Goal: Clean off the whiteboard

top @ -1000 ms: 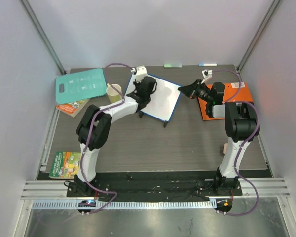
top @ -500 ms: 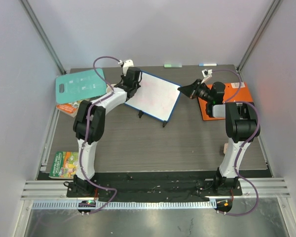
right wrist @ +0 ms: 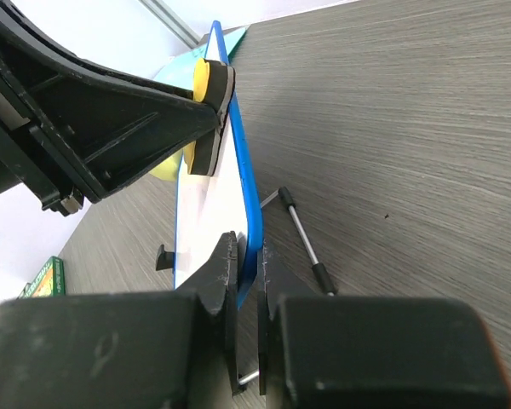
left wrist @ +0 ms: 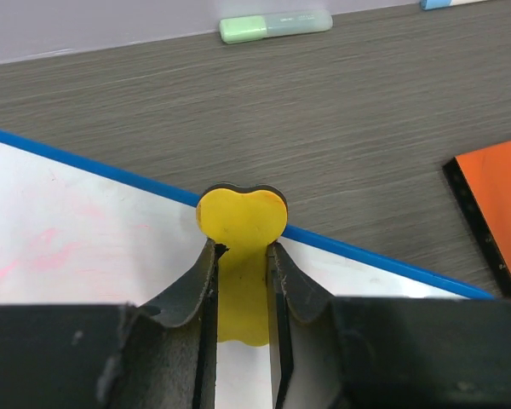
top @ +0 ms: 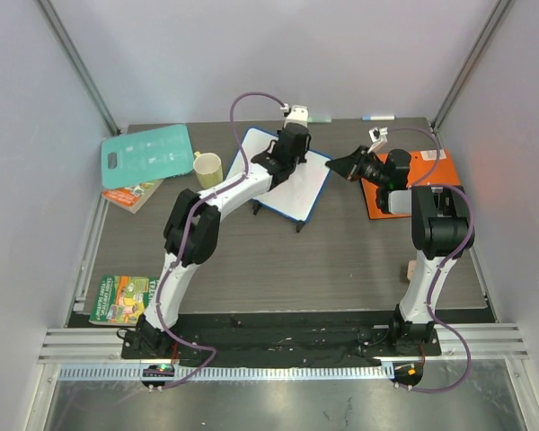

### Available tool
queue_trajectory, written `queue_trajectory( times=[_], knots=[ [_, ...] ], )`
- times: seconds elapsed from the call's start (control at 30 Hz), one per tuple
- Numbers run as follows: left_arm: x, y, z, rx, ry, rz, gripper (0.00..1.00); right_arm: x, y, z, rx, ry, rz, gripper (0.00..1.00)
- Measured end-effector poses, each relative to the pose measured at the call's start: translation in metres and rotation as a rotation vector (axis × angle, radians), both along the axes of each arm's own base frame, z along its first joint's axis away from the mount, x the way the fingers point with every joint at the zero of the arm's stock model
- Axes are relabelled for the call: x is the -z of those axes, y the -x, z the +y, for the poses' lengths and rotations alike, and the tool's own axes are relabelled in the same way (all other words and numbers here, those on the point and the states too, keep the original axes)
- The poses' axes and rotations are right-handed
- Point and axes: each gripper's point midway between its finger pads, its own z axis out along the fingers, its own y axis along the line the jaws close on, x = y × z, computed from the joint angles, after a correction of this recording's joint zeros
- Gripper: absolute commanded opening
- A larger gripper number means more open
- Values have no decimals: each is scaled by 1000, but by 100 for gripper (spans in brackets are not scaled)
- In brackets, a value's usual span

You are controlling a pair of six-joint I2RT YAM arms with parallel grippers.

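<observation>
The whiteboard [top: 292,184], white with a thin blue frame and faint red marks [left wrist: 34,256], stands tilted on black feet mid-table. My left gripper [top: 296,144] is shut on a yellow eraser [left wrist: 241,230] with a dark underside and presses it on the board at its far right edge. The eraser shows in the right wrist view [right wrist: 206,81] against the board's blue frame [right wrist: 247,204]. My right gripper [top: 334,164] is shut on the board's right corner; its fingers [right wrist: 226,264] clamp the frame.
An orange folder [top: 431,175] lies under the right arm. A teal cutting board [top: 146,155], a yellow-green cup [top: 207,167] and a booklet [top: 133,193] sit at the left. Two markers [top: 316,118] lie at the far edge. Another booklet [top: 121,298] lies near left.
My left gripper has swept with the eraser from the board's upper left corner across to its upper right edge. The right gripper has stayed on the board's corner.
</observation>
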Motion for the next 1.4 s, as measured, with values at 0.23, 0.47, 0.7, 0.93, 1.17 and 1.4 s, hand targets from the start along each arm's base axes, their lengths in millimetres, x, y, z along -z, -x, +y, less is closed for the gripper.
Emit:
queue_trajectory(
  times=[0.23,0.47,0.7,0.93,1.17,1.4],
  knots=[
    [2,-15,17,2,61,25,0,1,-2,0,16,2,7,1],
    [13,-53,112,-172,77,49,0,-2,-1,2,7,-2,-6,1],
    [20,-64,151,-235,63,68,0,-6,1,5,-11,-5,-26,2],
    [34,-27,113,-189,24,51,0,-5,1,4,-9,-9,-19,1],
    [41,31,64,-101,48,42,0,-3,0,2,-5,-7,-6,1],
    [41,33,74,-133,112,47,0,-3,0,2,-6,-4,-10,1]
  ],
)
